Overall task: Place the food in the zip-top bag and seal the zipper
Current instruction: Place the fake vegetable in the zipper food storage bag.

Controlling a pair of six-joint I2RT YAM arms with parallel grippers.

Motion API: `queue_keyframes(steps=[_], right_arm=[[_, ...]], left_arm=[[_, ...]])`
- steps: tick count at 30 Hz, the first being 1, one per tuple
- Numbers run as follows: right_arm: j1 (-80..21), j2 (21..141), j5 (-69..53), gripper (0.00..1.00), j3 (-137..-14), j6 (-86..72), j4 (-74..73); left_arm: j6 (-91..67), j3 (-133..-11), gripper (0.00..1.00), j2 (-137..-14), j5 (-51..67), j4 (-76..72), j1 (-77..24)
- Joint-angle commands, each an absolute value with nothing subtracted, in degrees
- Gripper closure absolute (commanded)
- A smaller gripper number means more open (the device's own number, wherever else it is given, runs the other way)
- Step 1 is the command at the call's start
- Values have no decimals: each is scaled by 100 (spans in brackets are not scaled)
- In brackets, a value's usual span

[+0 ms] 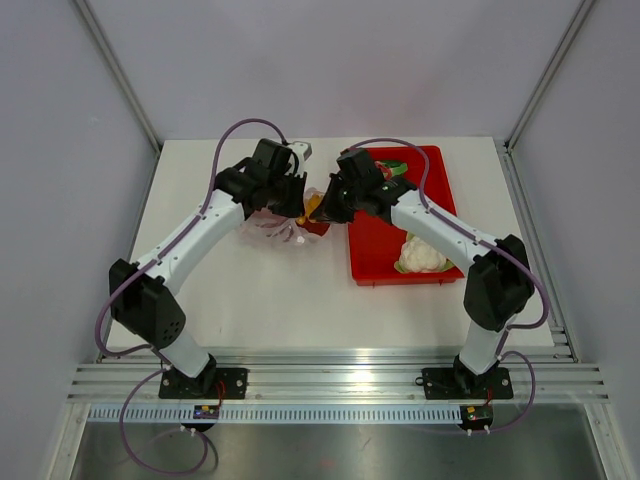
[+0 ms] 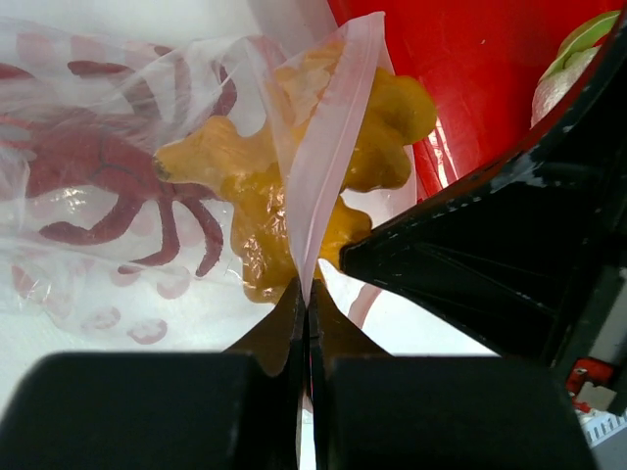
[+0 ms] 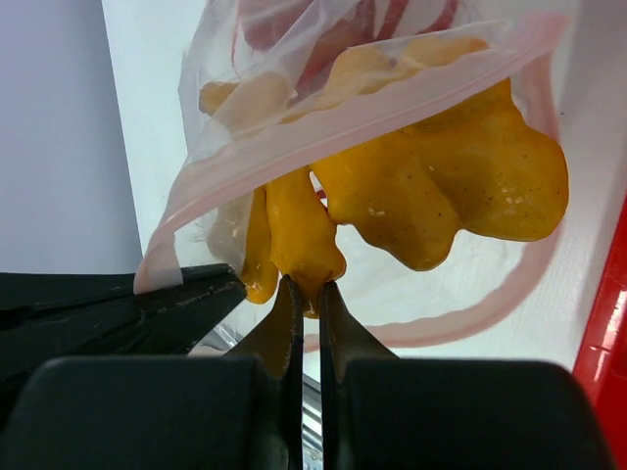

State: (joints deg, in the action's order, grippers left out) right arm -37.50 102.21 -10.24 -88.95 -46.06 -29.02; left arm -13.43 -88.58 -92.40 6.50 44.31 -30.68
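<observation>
The clear zip-top bag (image 1: 278, 226) lies left of the red tray, its mouth lifted toward the tray. My left gripper (image 2: 306, 294) is shut on the bag's rim, pinching the pink zipper (image 2: 328, 166). The mouth is open, and one run of the zipper (image 3: 392, 103) crosses over the food. My right gripper (image 3: 307, 290) is shut on a lower lobe of the orange-yellow piece (image 3: 460, 186), which sits partway inside the mouth. A dark-red crab is printed on the bag. From above, both grippers meet at the orange-yellow piece (image 1: 313, 207).
The red tray (image 1: 375, 250) stands right of centre, holding a white cauliflower piece (image 1: 421, 255) at its near end and something green (image 1: 395, 168) at its far end. The right arm reaches over the tray. Grey walls enclose the white table.
</observation>
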Motion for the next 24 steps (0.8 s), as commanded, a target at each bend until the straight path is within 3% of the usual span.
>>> queue_keyframes(steps=[1, 12, 14, 15, 16, 17, 19, 24], right_arm=[[-3937, 10362, -1028, 100, -9325, -4685, -2637], [-4060, 10845, -1642, 100, -8851, -4632, -1522], [-4061, 10933, -2029, 83, -9051, -4396, -1520], [-4087, 10942, -2074, 68, -9096, -4325, -1712], [-4078, 10890, -2048, 45, -9097, -4263, -1775], [-4078, 10803, -2004, 38, -9001, -4141, -1828], [-4078, 10470, -1725, 31, -8860, -4052, -1994], [-4069, 9767, -1425, 31, -8570, -3788, -2355]], left_arm=[[-1318, -8877, 100, -9044, 984, 4166, -3103], [-1450, -9105, 100, -9088, 1098, 4140, -3094], [-1538, -9114, 100, -9097, 1169, 4105, -3050], [-1660, -9114, 100, -9105, 1221, 4061, -3006], [-1713, -9114, 100, -9105, 1300, 4043, -2971], [-1783, -9097, 100, -9105, 1475, 3999, -2866], [-1924, -9070, 100, -9088, 1652, 3911, -2769], [-1995, -9105, 100, -9070, 1881, 3832, -2637]])
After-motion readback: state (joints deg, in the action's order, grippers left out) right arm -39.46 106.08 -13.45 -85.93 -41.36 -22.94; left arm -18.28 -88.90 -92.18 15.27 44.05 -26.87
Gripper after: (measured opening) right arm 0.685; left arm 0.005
